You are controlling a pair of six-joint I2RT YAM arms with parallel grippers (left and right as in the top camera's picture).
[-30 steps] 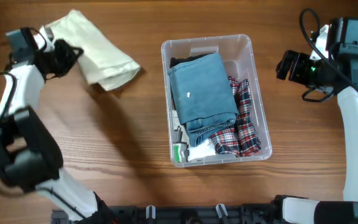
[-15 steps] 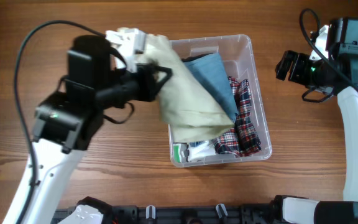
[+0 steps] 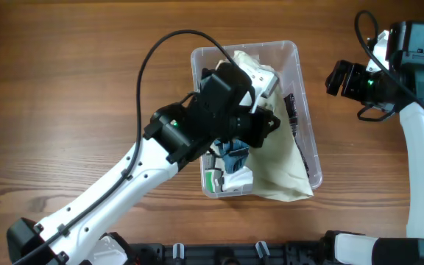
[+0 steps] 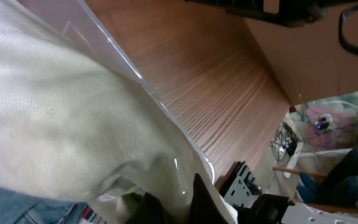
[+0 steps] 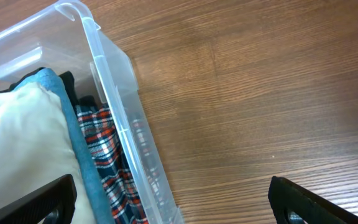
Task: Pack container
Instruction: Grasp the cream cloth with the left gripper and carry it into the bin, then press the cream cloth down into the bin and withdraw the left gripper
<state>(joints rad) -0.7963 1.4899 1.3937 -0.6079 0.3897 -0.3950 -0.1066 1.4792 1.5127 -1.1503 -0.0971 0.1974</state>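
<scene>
Left jaws: your left gripper (image 3: 267, 124) is raised over the middle of the tub (image 3: 245, 46). Cream cloth (image 3: 289, 173) crowds its fingers, and they pinch it.
Beside the left jaws: in the wrist view, the tub's clear wall and thick rim run close alongside, with bare wood beyond.
Under the left jaws: the cloth covers the tub's right half and spills over the rim at the corner nearest the arm bases. Jeans (image 5: 84, 158) and a plaid shirt (image 5: 104, 149) lie beneath it.
Tub: it sits mid-table under your left gripper, and your left arm crosses its left rim.
Right jaws: your right gripper (image 5: 173, 193) is spread wide with nothing between the fingers.
Open room: bare table (image 3: 87, 110) lies ahead of the right jaws and left of the tub.
</scene>
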